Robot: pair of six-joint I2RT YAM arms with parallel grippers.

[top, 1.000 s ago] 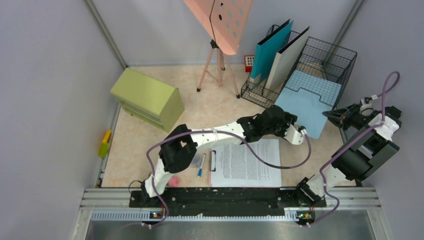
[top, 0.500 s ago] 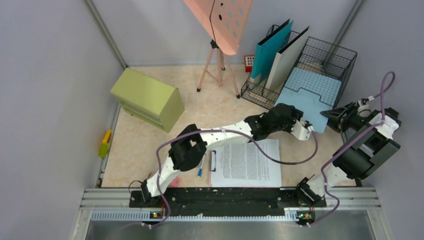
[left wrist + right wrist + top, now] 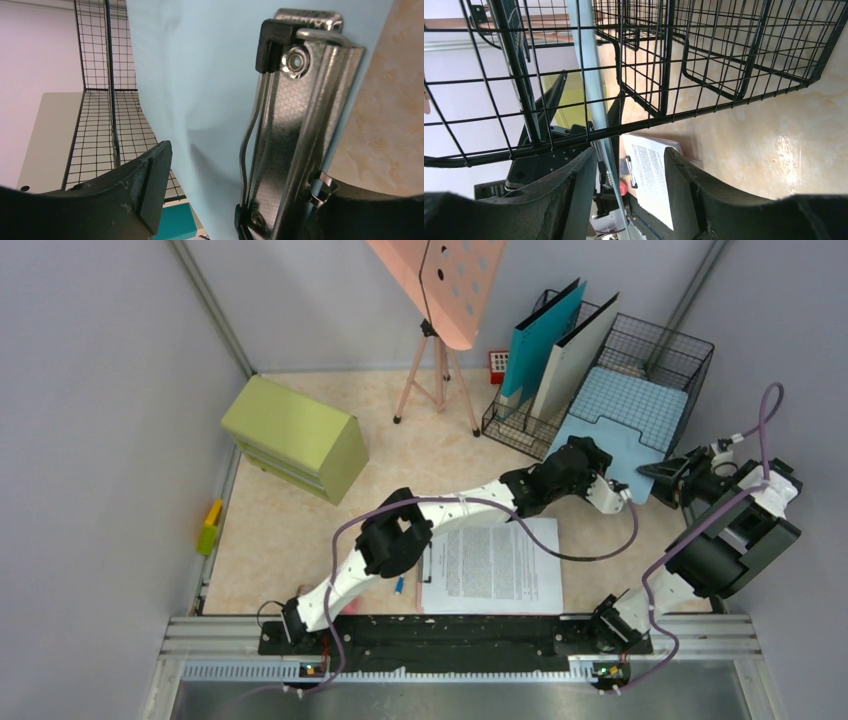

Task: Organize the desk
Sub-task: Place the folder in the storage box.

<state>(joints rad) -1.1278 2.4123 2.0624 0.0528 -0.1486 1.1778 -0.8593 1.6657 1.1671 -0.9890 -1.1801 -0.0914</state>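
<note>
On the beige marbled desk [image 3: 290,520], a light blue clipboard [image 3: 625,425] lies tilted, its far part resting in the black wire basket [image 3: 690,350]. My left gripper [image 3: 618,492] is at its near edge. In the left wrist view my left gripper [image 3: 240,190] is open and straddles the board [image 3: 200,90] beside its metal clip [image 3: 295,125]; the left finger [image 3: 145,185] stands apart from it. My right gripper [image 3: 655,472] is at the board's right corner. Its wrist view shows my right gripper [image 3: 629,170] open, with the board's thin edge [image 3: 596,115] running between the fingers.
A clipboard with printed sheets [image 3: 490,565] lies near the front edge, a blue pen [image 3: 399,585] to its left. A green drawer cabinet [image 3: 295,435] stands at the left and a pink stand [image 3: 445,280] at the back. Teal [image 3: 540,335] and grey [image 3: 575,355] folders stand in the wire rack.
The right gripper has opened and let go of the blue clipboard. The left arm has reached further right and its jaws have widened. The board has slid further into the basket.
</note>
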